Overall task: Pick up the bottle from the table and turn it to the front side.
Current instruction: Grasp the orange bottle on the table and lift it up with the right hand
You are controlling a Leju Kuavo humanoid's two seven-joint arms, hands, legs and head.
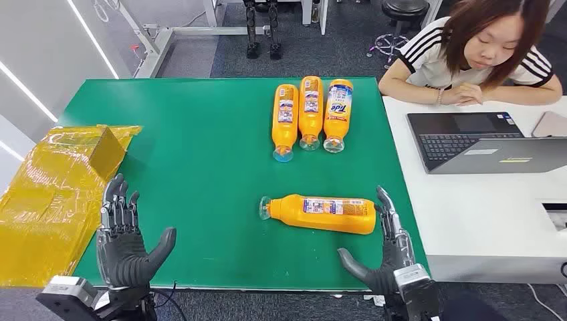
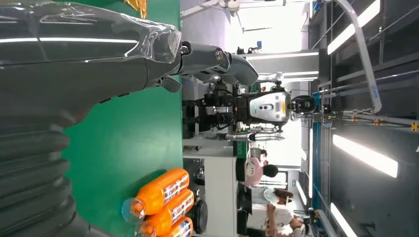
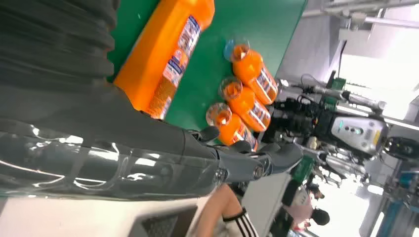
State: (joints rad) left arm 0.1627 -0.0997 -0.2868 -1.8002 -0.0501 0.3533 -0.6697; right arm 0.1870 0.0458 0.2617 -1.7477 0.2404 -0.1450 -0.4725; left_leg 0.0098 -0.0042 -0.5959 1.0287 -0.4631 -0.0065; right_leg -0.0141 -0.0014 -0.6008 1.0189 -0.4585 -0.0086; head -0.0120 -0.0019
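On the green table (image 1: 200,167), the bottle (image 1: 321,212) lies just beside the empty, spread right robot hand (image 1: 388,251).

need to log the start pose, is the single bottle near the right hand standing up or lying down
Lying down. The bottle rests lengthwise on the green table, clear cap pointing toward the robot's left.
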